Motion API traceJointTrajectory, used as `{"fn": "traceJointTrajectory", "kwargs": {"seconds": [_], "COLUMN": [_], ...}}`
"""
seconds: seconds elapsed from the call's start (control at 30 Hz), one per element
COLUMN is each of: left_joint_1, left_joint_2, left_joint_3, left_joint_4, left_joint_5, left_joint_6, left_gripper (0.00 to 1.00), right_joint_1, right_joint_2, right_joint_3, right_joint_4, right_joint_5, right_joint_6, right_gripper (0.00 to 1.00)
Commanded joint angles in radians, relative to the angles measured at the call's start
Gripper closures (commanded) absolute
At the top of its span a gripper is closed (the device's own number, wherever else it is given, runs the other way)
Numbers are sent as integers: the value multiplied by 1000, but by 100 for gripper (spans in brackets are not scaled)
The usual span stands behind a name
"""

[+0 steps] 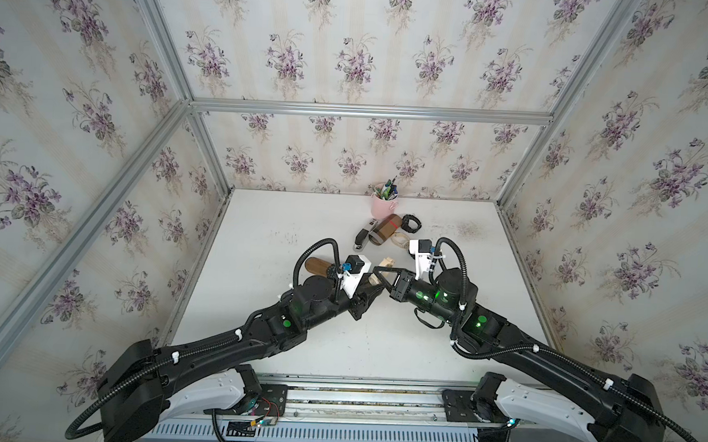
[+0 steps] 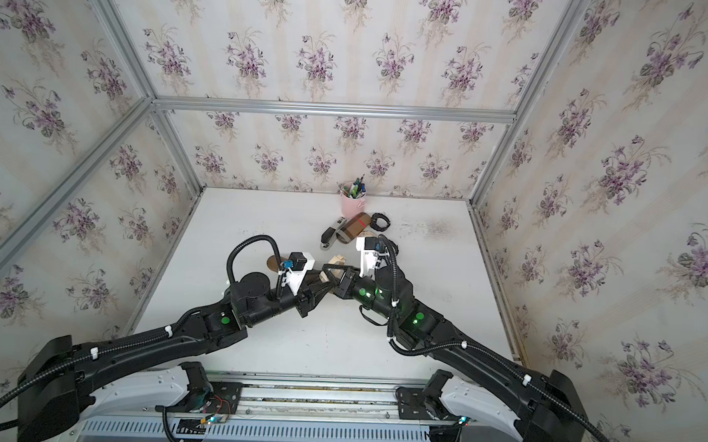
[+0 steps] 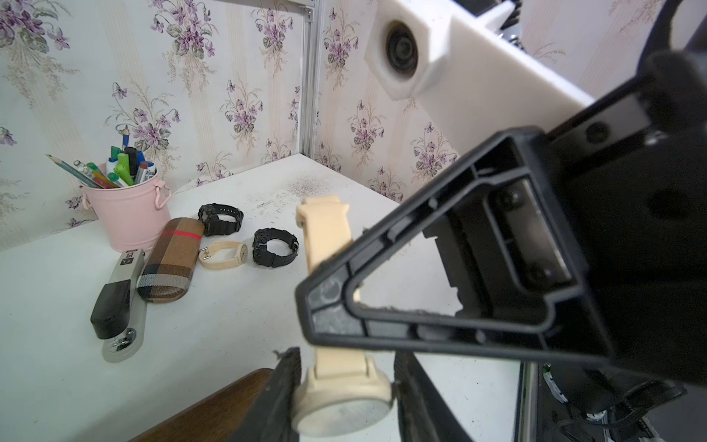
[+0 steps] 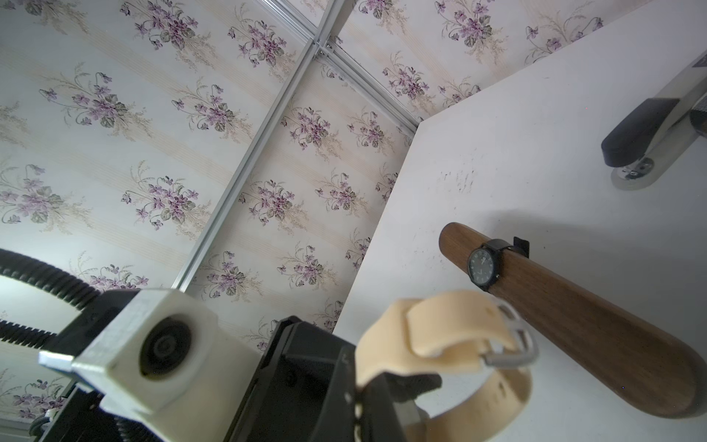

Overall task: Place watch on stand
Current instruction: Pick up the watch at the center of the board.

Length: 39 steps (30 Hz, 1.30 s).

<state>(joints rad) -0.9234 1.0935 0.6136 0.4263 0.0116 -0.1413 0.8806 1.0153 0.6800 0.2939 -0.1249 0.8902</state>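
The cream watch (image 3: 340, 402) is held up over the middle of the surface (image 3: 57, 363), near one end of the stand (image 4: 574, 317), not on it. Its strap is pinched by the right pincer (image 3: 325, 302), which is pressed together on it. The watch's round face is seen between the fingers (image 3: 275, 402) of the left pincer (image 3: 344, 354); whether it is squeezed cannot be told. A black watch (image 4: 483, 266) is wrapped around the stand. Near the back edge a pink cup (image 3: 130, 218), a plaid case (image 3: 172, 260) and a stapler (image 3: 118, 306) are found.
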Motion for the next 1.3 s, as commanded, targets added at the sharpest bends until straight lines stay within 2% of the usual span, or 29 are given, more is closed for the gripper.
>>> {"fn": "traceJointTrajectory", "kwargs": {"seconds": [0.0, 0.43, 0.47, 0.6, 0.7, 1.27], "left_joint_1": [0, 0, 0, 0, 0, 0], "left_joint_2": [0, -4, -5, -7, -5, -2], "left_joint_3": [8, 14, 14, 17, 21, 55], "left_joint_4": [6, -24, -23, -35, -45, -108], "left_joint_5": [-19, -17, -17, -22, -25, -44], "left_joint_6": [-5, 6, 5, 6, 9, 14], "left_gripper": [55, 66, 66, 52, 51, 69], "right_joint_1": [3, 5, 4, 4, 4, 7], "right_joint_2": [-2, -10, -10, -11, -13, -5], "right_joint_3": [1, 0, 0, 4, 7, 27], "right_joint_4": [28, 15, 11, 8, 3, -45], "right_joint_5": [5, 23, 25, 28, 32, 51], "right_joint_6": [7, 6, 8, 8, 7, -7], "right_gripper": [100, 100, 100, 100, 100, 100]}}
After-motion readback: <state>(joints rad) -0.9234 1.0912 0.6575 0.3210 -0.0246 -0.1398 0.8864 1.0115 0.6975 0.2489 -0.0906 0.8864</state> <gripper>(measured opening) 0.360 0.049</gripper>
